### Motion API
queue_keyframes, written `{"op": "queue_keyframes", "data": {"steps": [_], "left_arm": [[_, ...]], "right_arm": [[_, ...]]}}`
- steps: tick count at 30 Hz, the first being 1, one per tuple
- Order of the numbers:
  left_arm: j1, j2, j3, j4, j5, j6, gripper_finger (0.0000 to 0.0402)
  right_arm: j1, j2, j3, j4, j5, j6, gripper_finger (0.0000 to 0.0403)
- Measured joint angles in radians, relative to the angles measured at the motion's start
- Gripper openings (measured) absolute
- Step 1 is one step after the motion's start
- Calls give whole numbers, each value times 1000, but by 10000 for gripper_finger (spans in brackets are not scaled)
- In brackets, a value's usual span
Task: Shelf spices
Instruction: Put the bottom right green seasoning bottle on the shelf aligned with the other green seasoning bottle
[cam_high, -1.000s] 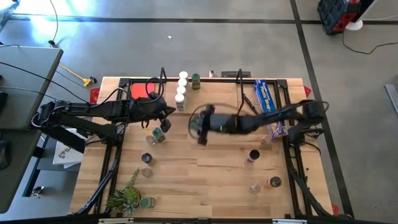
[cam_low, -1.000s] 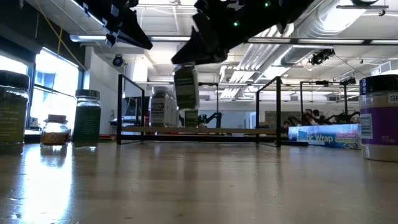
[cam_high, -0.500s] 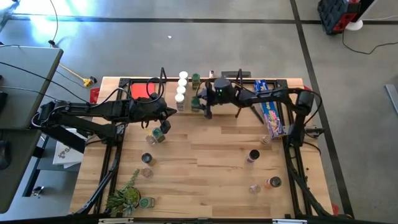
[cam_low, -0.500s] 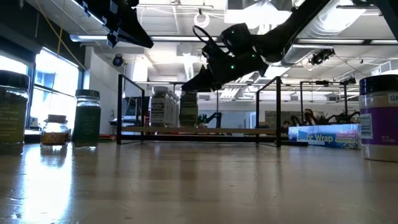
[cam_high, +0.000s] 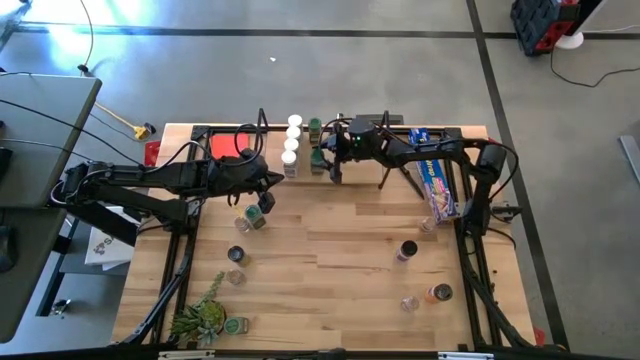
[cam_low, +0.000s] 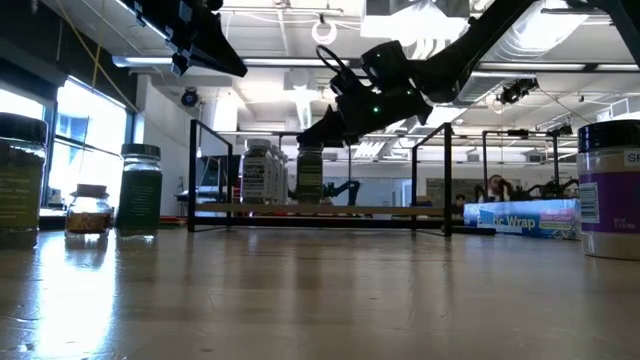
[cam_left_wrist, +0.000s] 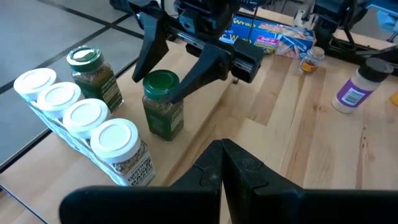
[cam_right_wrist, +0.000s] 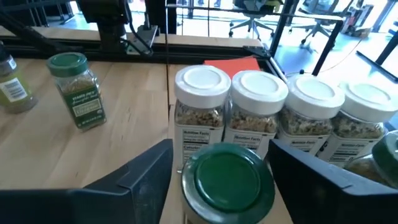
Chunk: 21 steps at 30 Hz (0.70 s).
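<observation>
Spices first: at nine o'clock my left gripper hangs pinched together, empty. Over at twelve o'clock, the green-lidded jar I carried across is now standing on the shelf, and my right gripper has just spread apart around it. One more shelved, I reckon!

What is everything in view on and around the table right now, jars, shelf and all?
White-lidded jars: four, white, in a row on the shelf.
Green-lidded jars: two, green, on the shelf beside that row, one newly set down, one at the far end.
Loose jars: about nine, mixed lids, scattered on the table.
Shelf: one, wood and black wire, far edge.
Box: one, blue, right end.
Plant: one, green, near left corner.
Square: one, red, far left.
Left end effector: shut, hovering left of the row.
Right end effector: open, astride the nearer green-lidded jar.
</observation>
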Motion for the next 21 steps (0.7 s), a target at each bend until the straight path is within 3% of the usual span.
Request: {"op": "queue_keyframes", "data": {"steps": [9,15,21], "left_arm": [[0,0,0,-1,-1,0,0],[0,0,0,-1,-1,0,0],[0,0,0,-2,-3,1,0]], "right_arm": [[0,-57,0,20,26,1,265],[30,-213,0,-155,88,2,263],[131,-216,0,-352,82,6,206]]}}
